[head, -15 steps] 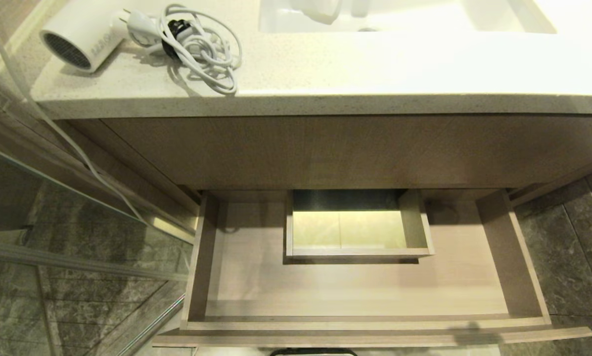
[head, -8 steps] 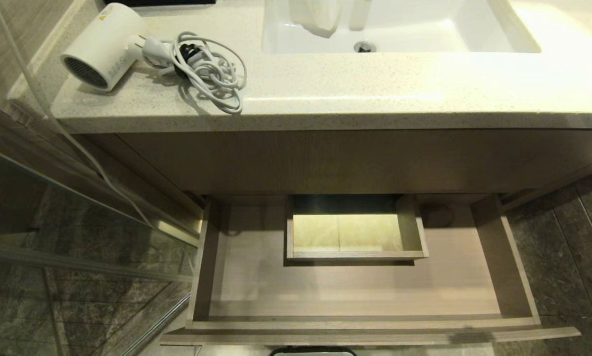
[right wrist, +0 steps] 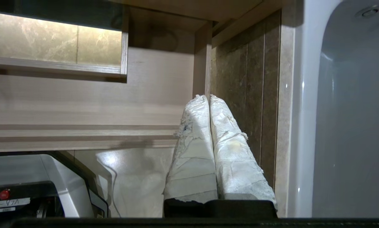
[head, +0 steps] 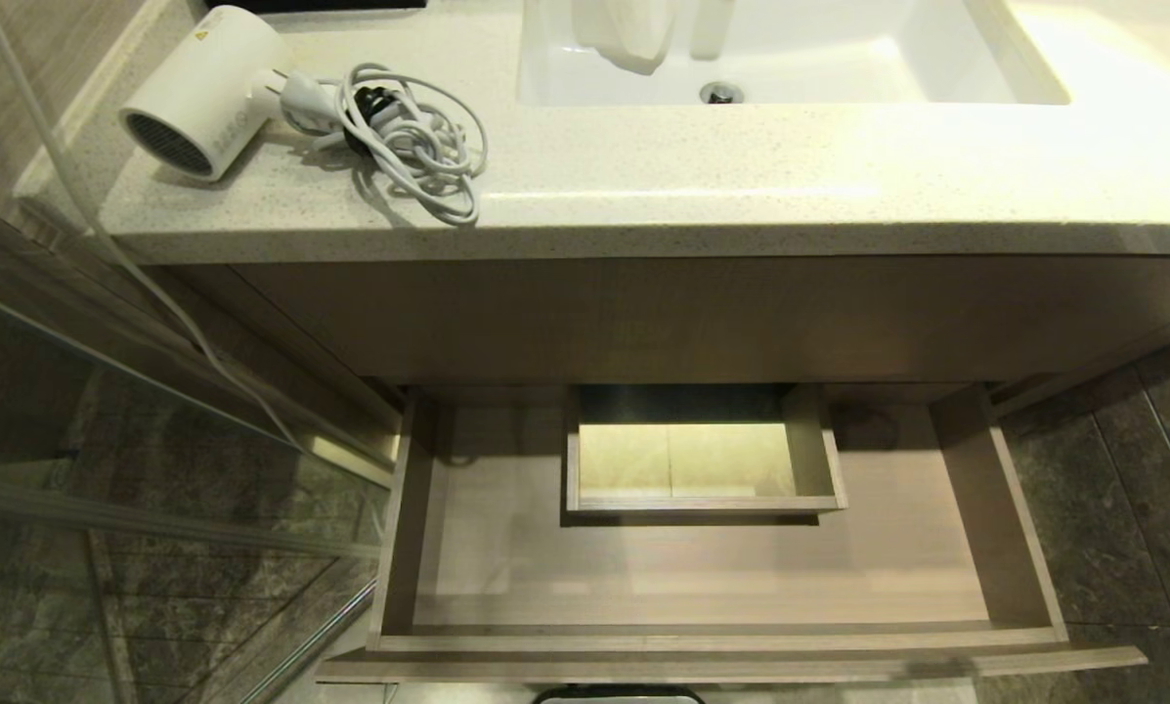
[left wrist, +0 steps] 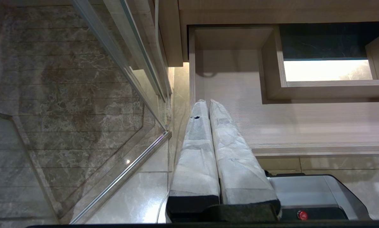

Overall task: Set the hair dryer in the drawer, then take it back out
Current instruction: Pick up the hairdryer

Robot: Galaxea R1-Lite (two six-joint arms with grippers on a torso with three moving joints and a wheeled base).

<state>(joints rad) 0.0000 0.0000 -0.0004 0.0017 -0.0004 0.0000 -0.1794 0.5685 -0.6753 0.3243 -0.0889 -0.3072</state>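
Note:
The white hair dryer (head: 203, 93) lies on its side at the counter's far left, dark grille facing the front, its grey cord (head: 409, 137) coiled beside it. Below, the light-wood drawer (head: 721, 640) stands pulled out and holds nothing; a boxed cutout (head: 702, 455) sits in its floor. Neither gripper shows in the head view. My left gripper (left wrist: 207, 102) is shut, low in front of the drawer's (left wrist: 303, 126) left end. At the right end of the drawer (right wrist: 81, 104), my right gripper (right wrist: 207, 97) is shut too, with nothing held.
A white sink (head: 790, 49) is sunk into the speckled counter (head: 741, 186). A glass shower panel (head: 106, 411) stands left of the vanity, a thin cable (head: 76, 215) hanging along it. Dark marble floor (head: 1112, 508) lies right, by a white tub wall (right wrist: 350, 126). The robot base (left wrist: 316, 193) sits below the drawer front.
The head view has tilted up over the last second, so the counter, sink and dryer sit lower in view and more of the sink shows. Nothing on the counter or in the drawer has moved.

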